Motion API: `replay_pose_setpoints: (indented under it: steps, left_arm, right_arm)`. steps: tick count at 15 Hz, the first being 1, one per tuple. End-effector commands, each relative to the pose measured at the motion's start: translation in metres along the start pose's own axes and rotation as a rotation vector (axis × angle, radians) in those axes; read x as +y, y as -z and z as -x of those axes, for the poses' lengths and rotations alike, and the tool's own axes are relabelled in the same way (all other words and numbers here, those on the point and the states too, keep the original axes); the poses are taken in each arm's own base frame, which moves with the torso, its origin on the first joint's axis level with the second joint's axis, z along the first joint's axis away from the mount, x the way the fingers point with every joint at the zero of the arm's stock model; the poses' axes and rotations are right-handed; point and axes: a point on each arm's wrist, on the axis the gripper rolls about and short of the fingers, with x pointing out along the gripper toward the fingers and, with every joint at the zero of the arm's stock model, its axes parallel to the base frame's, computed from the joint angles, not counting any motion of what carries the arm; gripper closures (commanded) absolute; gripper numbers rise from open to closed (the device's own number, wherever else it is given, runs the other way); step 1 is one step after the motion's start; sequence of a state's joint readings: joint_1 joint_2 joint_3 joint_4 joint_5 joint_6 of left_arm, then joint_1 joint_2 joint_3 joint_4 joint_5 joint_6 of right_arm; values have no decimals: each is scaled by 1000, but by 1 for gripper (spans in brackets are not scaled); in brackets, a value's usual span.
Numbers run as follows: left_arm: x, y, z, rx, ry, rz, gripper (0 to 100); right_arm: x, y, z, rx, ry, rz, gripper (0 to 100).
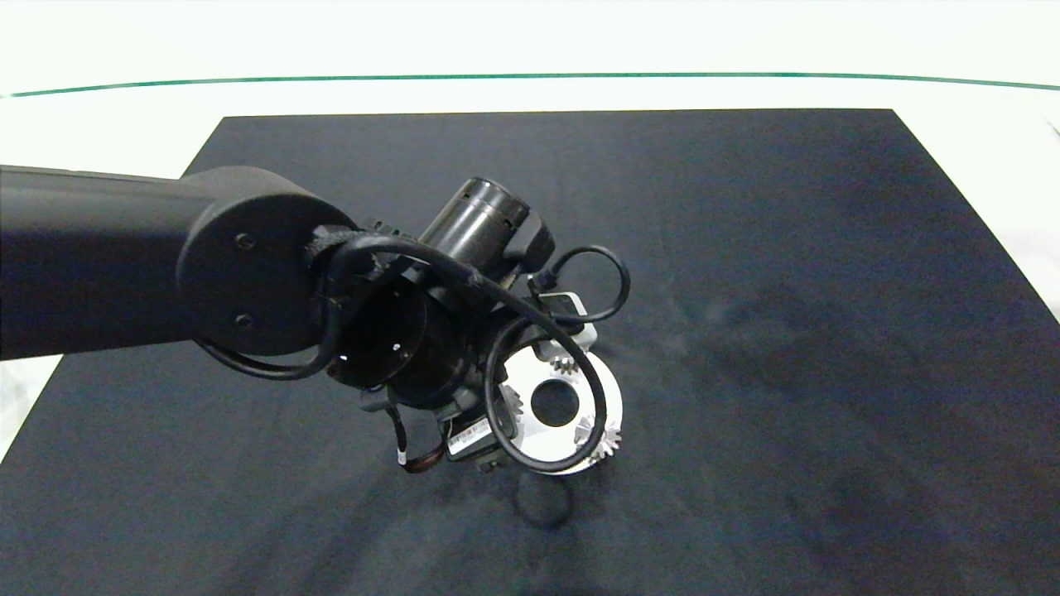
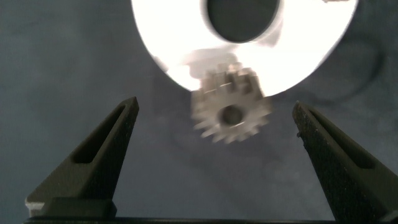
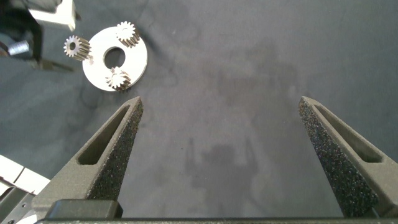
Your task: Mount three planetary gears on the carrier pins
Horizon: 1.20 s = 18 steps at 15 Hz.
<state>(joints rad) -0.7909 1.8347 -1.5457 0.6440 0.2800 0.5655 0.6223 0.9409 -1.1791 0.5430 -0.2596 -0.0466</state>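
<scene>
The white carrier disc (image 1: 538, 434) lies on the black mat under my left arm (image 1: 248, 265). Two planetary gears (image 1: 566, 364) (image 1: 609, 443) sit at its rim, and a third is mostly hidden behind a cable. In the left wrist view that third gear (image 2: 230, 115) sits at the disc's (image 2: 174, 37) near rim, between the fingers of my open left gripper (image 2: 216, 107) and touching neither. The right wrist view shows the disc (image 3: 140, 59) with three gears (image 3: 127, 32) (image 3: 118, 78) (image 3: 76, 46). My right gripper (image 3: 221, 102) hangs open, far from it. The carrier pins are hidden.
The black mat (image 1: 828, 331) covers most of the white table (image 1: 994, 99); a green line (image 1: 530, 77) runs along the far side. The left wrist's cable loops (image 1: 596, 277) hang over the disc. Bare mat stretches to the right of and in front of the disc.
</scene>
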Motion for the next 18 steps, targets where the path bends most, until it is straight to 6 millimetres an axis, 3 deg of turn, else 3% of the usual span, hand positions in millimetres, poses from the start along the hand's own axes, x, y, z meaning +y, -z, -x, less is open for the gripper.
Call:
replay_pose_setpoints:
  steps: [1,5,11,18]
  left_arm:
    - [16,6,25,-48,-54,39,0]
    - [20,7,30,-60,-68,48,0]
    - [20,-5,12,-87,-82,47,0]
    - [19,-2,10,-74,-76,49,0]
  right_arm:
    - [0,0,-1,8,0,6,0]
    - [0,1,0,5,-4,27,0]
    - [0,1,2,-2,-10,28,0]
    - [1,1,1,2,-11,31,0]
